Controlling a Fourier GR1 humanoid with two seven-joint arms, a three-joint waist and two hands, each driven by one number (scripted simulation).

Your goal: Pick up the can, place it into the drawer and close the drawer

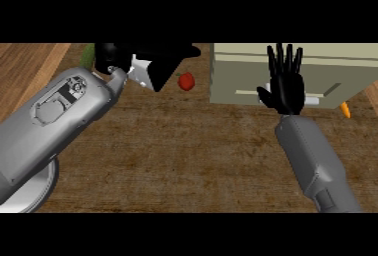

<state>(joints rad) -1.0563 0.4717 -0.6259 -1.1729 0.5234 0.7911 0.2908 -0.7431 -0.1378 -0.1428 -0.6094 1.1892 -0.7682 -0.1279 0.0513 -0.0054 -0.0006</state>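
The can shows only in part in the head view. The beige drawer unit (236, 75) stands at the upper right, with a pale bar handle (247, 93) across its front. My right hand (286, 87) is open, fingers straight and pointing away, and lies over the drawer front, covering the middle of the handle. Whether it touches the front I cannot tell. My left forearm rises large at the left. My left hand (151, 52) sits at the view's top edge, dark and partly cut off, and the can in it is partly hidden.
A small red object (186, 81) lies on the brown counter between the left hand and the drawer unit. Something green (88, 52) peeks out behind the left wrist. An orange object (345, 109) lies right of the drawer. A white plate's rim (40, 196) shows under the left forearm.
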